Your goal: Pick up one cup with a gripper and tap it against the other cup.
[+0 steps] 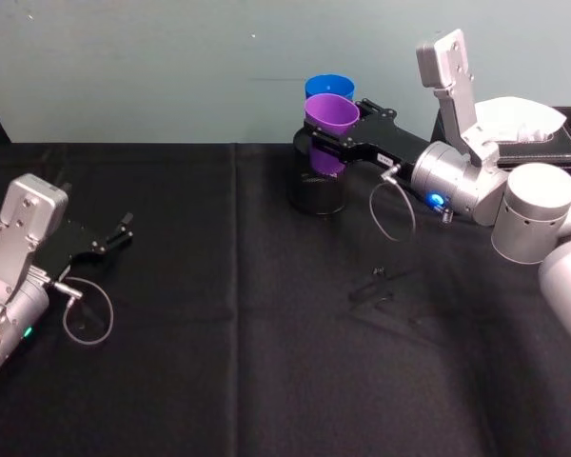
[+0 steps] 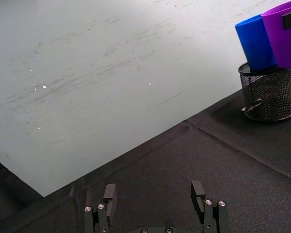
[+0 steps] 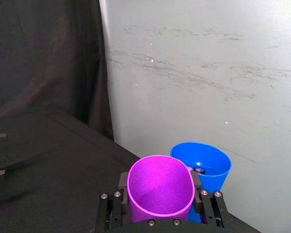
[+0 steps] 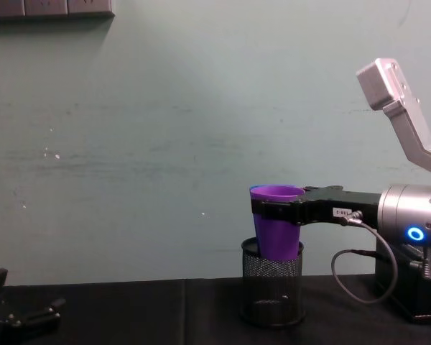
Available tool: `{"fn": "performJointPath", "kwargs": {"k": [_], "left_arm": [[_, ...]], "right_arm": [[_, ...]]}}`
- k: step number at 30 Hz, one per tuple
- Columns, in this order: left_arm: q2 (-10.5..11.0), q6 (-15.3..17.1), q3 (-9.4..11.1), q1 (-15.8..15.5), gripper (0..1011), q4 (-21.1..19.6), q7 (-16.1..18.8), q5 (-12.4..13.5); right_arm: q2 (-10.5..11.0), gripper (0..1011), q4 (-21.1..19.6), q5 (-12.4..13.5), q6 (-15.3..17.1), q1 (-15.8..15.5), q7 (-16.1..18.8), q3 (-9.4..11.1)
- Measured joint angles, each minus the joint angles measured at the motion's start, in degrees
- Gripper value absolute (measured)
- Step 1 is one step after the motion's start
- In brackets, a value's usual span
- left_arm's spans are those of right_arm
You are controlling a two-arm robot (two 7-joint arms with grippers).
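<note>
My right gripper (image 1: pixel 331 136) is shut on the purple cup (image 1: pixel 331 112) and holds it upright above the black mesh pen holder (image 1: pixel 317 193). In the right wrist view its fingers (image 3: pixel 122 182) press both sides of the purple cup (image 3: pixel 160 180). The blue cup (image 1: pixel 327 87) stands in the holder just behind. From the left wrist view the blue cup (image 2: pixel 254 42) and purple cup (image 2: pixel 283 34) sit side by side and seem to touch. In the chest view the purple cup (image 4: pixel 276 233) hides nearly all of the blue one. My left gripper (image 1: pixel 115 234) is parked open, low at the table's left.
A dark box with white cloth on it (image 1: pixel 525 122) stands at the back right behind my right arm. Small dark bits (image 1: pixel 381 274) lie on the black tablecloth in the middle. The pale wall rises close behind the cups.
</note>
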Motion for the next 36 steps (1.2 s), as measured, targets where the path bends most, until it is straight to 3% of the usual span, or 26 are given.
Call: {"fn": "performJointPath", "kwargs": {"k": [19,36], "left_arm": [[0.0,0.0,0.0,0.0,1005,0.0,0.0,0.0],[0.0,0.0,0.0,0.0,1005,0.0,0.0,0.0]], "right_arm": [[-0.7,728,2.2,-0.3,0.7,2.1,0.6,0.3],[-0.6,728,2.0,-0.2,0.7,2.0,0.5,0.2]]}}
